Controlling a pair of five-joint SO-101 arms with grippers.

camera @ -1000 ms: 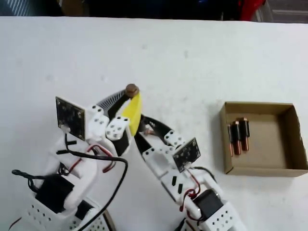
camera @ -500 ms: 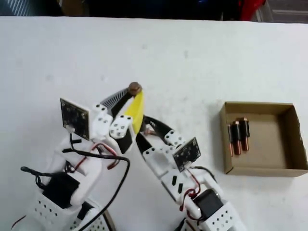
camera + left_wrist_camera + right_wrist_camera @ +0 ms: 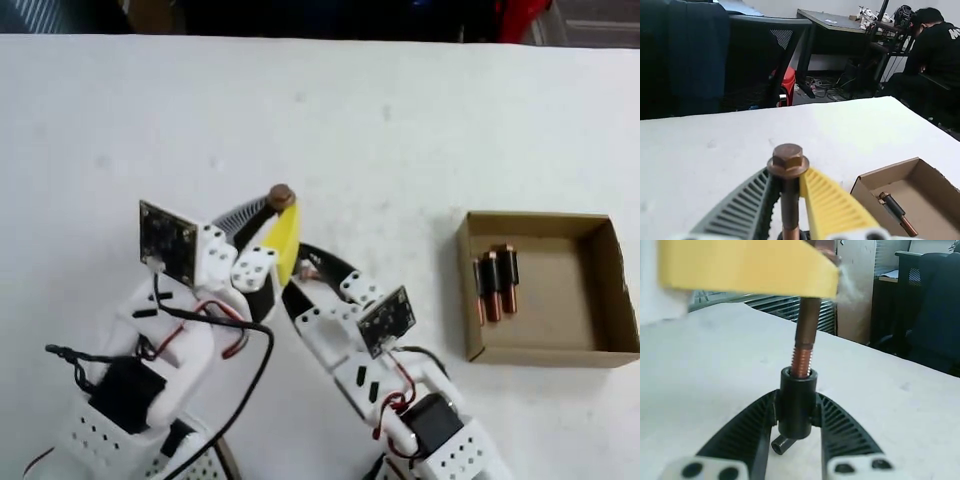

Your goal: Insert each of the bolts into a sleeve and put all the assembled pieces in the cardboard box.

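My left gripper (image 3: 788,196) is shut on a copper bolt (image 3: 788,172), held upright with its hex head (image 3: 281,195) on top, between a grey finger and a yellow finger (image 3: 282,240). Below it my right gripper (image 3: 797,416) is shut on a black sleeve (image 3: 797,407), held upright. The bolt's threaded tip (image 3: 803,360) sits in the sleeve's mouth. A second black piece (image 3: 781,444) lies on the table under the sleeve. The cardboard box (image 3: 594,300) at the right holds three assembled pieces (image 3: 496,280), one of them also seen in the box (image 3: 875,183) in the left wrist view.
Both arms stand close together at the table's (image 3: 400,120) front centre, with cables (image 3: 240,370) trailing near the left arm's base. The box lies to the right of the right arm. Chairs and desks stand beyond the table's far edge.
The left arm has shifted slightly right and toward the front with the bolt, bringing it down over the sleeve. The right arm has stayed put.
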